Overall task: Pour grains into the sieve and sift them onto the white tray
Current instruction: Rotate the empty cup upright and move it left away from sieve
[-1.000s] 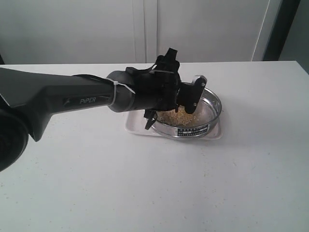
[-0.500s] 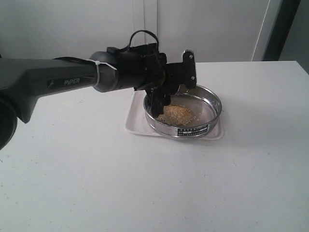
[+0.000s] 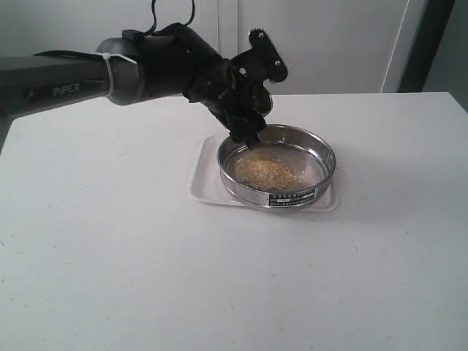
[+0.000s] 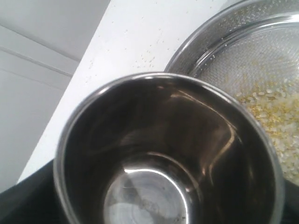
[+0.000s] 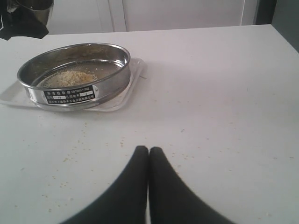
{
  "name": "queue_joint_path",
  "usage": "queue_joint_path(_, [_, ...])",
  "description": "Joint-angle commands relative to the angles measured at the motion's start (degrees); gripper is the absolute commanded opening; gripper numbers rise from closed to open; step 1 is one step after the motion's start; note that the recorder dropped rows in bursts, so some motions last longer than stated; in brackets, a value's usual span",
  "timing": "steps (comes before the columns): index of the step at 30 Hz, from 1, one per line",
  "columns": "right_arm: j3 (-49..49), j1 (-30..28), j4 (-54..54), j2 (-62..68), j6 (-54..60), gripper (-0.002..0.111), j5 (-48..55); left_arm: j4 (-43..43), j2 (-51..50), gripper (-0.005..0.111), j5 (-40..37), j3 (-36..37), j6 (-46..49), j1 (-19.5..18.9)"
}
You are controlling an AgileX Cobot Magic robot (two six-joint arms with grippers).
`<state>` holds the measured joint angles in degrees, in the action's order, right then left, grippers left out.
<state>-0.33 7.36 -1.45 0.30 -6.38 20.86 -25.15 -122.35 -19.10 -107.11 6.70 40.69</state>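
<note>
Since the small rounded steel cup (image 4: 168, 154) clamped in the left pincer (image 3: 256, 95) shows empty, pouring looks done: pale golden grains (image 3: 267, 172) lie in the wide round steel sieve (image 3: 252, 194) on the flat white rectangular tray (image 3: 201, 186). Right pincer (image 5: 149, 158) together, idle. Next, likely: park cup, shake sieve.

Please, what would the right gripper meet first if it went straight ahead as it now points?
Probably nothing: ahead of the right gripper only table shows, and the sieve sits off to one side.
</note>
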Motion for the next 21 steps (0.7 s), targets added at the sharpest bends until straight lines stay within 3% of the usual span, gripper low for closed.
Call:
queue_joint_path(1, [0.3, 0.2, -0.2, -0.3, 0.1, 0.0, -0.8, 8.1, 2.0, 0.0, -0.7, -0.3, -0.5, -1.4])
queue_joint_path(6, [0.3, 0.2, -0.2, -0.3, 0.1, 0.0, -0.8, 17.2, 2.4, 0.0, -0.8, -0.3, -0.4, -3.7])
queue_joint_path(14, [0.3, 0.2, -0.3, -0.3, 0.1, 0.0, -0.8, 19.5, 3.0, 0.0, -3.0, -0.3, -0.4, -4.3])
queue_joint_path(21, [0.3, 0.2, -0.3, -0.3, 0.1, 0.0, -0.8, 29.5, 3.9, 0.0, -5.1, 0.8, -0.4, -6.8])
